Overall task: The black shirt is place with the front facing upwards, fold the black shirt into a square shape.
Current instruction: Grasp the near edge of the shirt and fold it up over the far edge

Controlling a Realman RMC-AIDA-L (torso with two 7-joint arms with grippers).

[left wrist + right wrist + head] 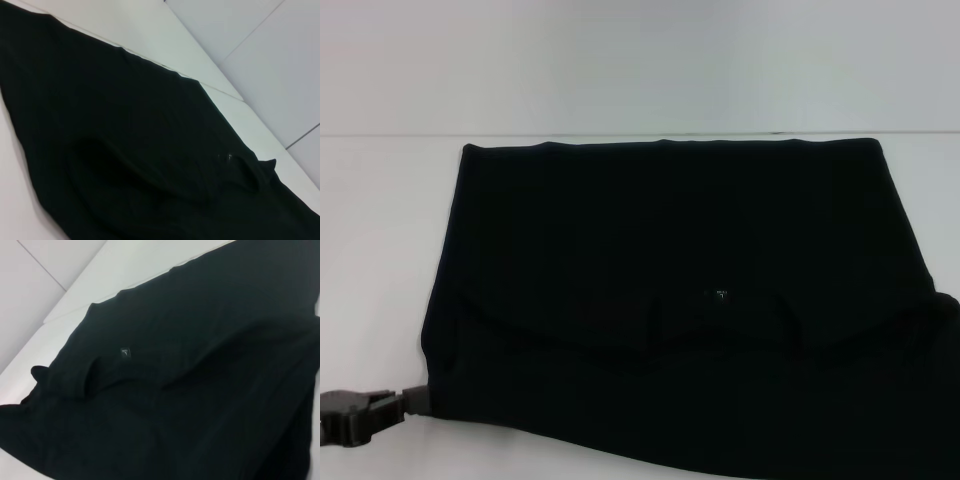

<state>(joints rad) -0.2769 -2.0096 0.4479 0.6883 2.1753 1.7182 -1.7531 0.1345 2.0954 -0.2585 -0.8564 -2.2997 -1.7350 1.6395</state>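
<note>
The black shirt [670, 290] lies spread on the white table [380, 230] in front of me, reaching from near the far edge to the near edge. It looks folded once across: a layer lies over the near half, its edge running across the middle, with the small neck label [721, 294] showing on top there. No lettering shows on the cloth. My guess is that one fold is made and the shape is a wide rectangle, not yet a square, so at least one fold from the side is left.

My left gripper [360, 415] sits low at the shirt's near left corner, touching the cloth, its jaws shut; I cannot tell whether they are pinching the hem. My right gripper is out of sight in every view, so its jaws I cannot judge.
</note>
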